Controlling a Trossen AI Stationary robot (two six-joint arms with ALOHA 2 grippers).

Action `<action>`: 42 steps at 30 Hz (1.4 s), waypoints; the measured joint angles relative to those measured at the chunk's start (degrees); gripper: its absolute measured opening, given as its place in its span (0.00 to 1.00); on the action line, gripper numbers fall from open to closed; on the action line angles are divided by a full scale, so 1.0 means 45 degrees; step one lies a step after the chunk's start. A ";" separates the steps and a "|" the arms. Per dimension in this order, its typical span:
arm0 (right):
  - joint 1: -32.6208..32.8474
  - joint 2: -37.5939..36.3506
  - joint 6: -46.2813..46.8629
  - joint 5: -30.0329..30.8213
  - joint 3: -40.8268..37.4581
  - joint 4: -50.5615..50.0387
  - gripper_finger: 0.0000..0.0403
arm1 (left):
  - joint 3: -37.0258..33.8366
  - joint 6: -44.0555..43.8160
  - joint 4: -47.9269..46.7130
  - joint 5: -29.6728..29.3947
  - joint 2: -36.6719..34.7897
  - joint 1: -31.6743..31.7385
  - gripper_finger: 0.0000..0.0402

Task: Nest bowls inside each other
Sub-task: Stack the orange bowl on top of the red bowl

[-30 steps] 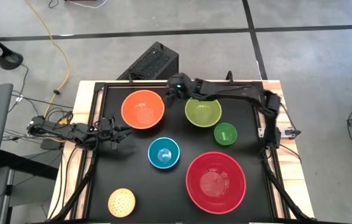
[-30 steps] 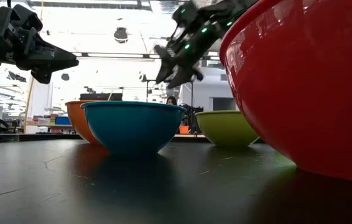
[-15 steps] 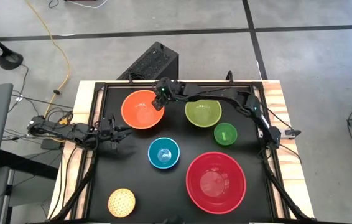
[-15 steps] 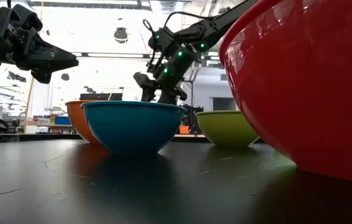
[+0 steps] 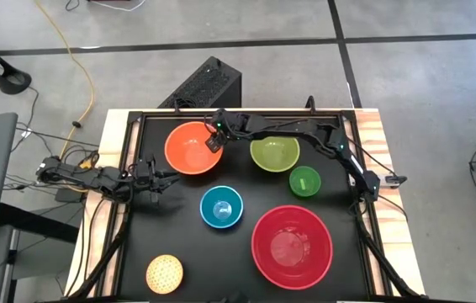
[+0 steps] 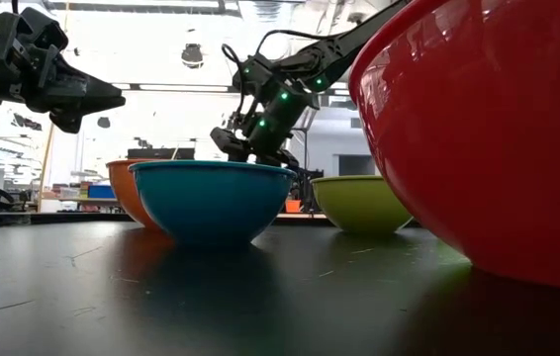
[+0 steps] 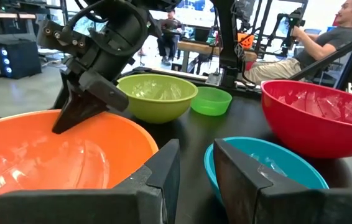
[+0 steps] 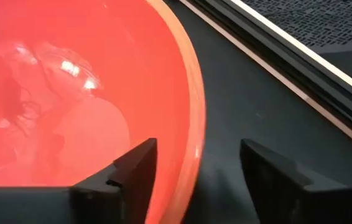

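Note:
Five bowls stand on the black table: orange [image 5: 193, 148] far left, lime green [image 5: 274, 152] far centre, small dark green [image 5: 304, 181], blue [image 5: 221, 207], large red [image 5: 292, 244] near right; a speckled yellow [image 5: 164, 273] disc lies near left. My right gripper [image 5: 213, 141] is open and slants down over the orange bowl's right rim [image 8: 194, 137], one finger inside the bowl and one outside. The right wrist view shows a gap on either side of the rim. My left gripper [image 5: 166, 178] waits level at the table's left edge, its fingers [image 7: 170, 168] slightly apart with nothing between them.
A black grilled box [image 5: 200, 84] lies on the floor just beyond the table's far edge. Cables [image 5: 61, 172] trail off the left side. Bare table shows between the blue bowl and the speckled yellow disc. People sit in the room behind the table.
My right gripper has come down and toward the table's left, from above the gap between the orange and lime green bowls onto the orange bowl's right rim, which its fingers now straddle. No bowl has moved.

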 joint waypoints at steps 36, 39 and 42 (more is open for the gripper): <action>0.0869 -0.7525 -0.1190 -0.0455 0.2460 -0.7601 0.02 | 0.0000 -0.0121 -0.0011 0.0434 0.0005 0.0000 0.22; 0.1747 -0.8813 -0.0167 -0.0702 0.1445 -0.8899 0.02 | 0.0000 -0.0121 -0.0011 0.0434 0.0005 0.0000 0.22; 0.3000 -1.0484 0.1109 -0.0404 -0.0393 -0.9021 0.02 | 0.0000 -0.0128 -0.0011 0.0429 0.0005 0.0000 0.22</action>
